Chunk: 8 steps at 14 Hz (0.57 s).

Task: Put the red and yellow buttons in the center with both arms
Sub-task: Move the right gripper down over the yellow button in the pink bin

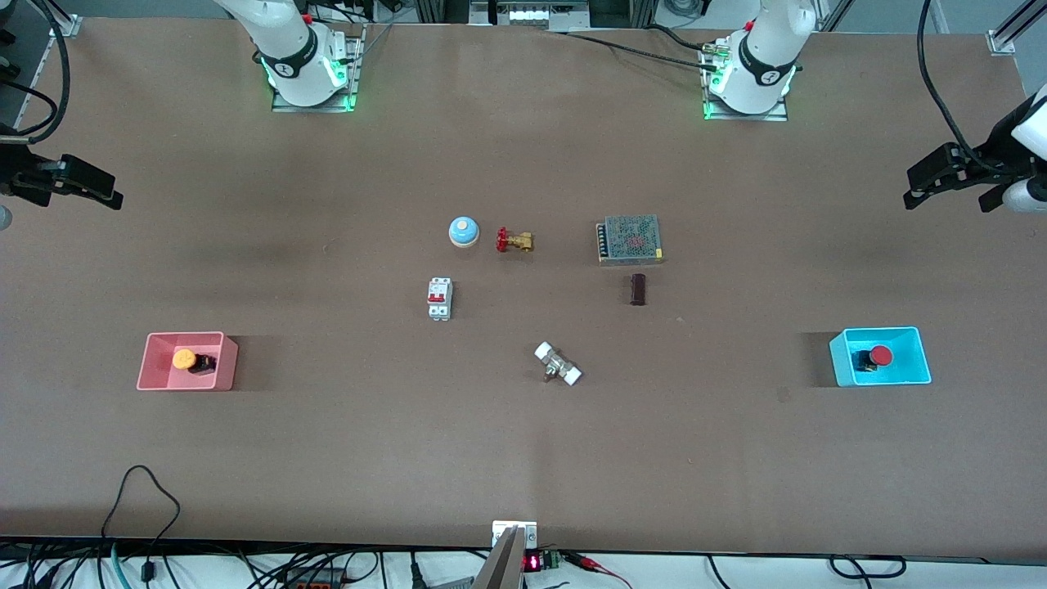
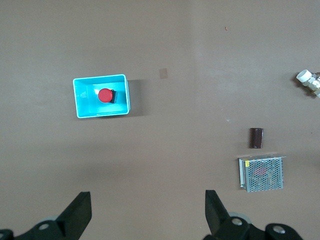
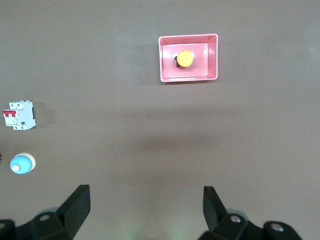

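Buttons sit in end trays; both tools hang spread above table edges.

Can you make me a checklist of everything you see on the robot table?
Surface: brown table, cluttered in the middle.
Job's things: yellow button in pink tray; red button in cyan tray.
Clutter: bell, valve, breaker, mesh box, dark cylinder, white fitting.
Grippers: left gripper open, up over the table beside the cyan tray; right gripper open, up beside the pink tray.
Cables: black cables along the table's near edge.
Surroundings: white arm bases at the far edge, metal mount at the near edge.
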Motion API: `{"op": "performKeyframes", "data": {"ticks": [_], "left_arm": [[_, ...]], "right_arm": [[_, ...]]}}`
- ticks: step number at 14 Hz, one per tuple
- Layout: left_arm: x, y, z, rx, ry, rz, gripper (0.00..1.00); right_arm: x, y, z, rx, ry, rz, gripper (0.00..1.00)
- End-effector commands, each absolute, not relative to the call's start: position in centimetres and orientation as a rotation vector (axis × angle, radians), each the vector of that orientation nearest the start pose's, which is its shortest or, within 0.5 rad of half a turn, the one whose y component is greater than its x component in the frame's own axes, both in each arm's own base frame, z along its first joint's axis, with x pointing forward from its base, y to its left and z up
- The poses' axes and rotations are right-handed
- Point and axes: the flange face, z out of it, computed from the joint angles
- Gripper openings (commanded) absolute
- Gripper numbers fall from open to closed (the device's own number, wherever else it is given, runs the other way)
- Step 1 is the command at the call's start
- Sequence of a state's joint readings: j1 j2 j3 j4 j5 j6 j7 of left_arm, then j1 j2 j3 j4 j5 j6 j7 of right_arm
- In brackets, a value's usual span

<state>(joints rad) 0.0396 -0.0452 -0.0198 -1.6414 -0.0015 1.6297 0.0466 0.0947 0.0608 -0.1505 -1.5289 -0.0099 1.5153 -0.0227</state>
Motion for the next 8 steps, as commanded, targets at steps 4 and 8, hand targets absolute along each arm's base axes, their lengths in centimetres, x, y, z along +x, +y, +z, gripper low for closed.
{"op": "performKeyframes", "data": {"ticks": [4, 8], "left_arm": [[54.2, 1.6, 63.0, -3.159, 0.016, -0.057, 1.0], [54.1, 1.4, 62.9, -3.159, 0.007, -0.047, 1.0]], "right_arm": [[56.1, -2.8, 61.0, -3.147, 0.039, 0.099, 1.0], [57.7, -2.9, 58.4, -3.156, 0.024, 0.138, 1.0]]}}
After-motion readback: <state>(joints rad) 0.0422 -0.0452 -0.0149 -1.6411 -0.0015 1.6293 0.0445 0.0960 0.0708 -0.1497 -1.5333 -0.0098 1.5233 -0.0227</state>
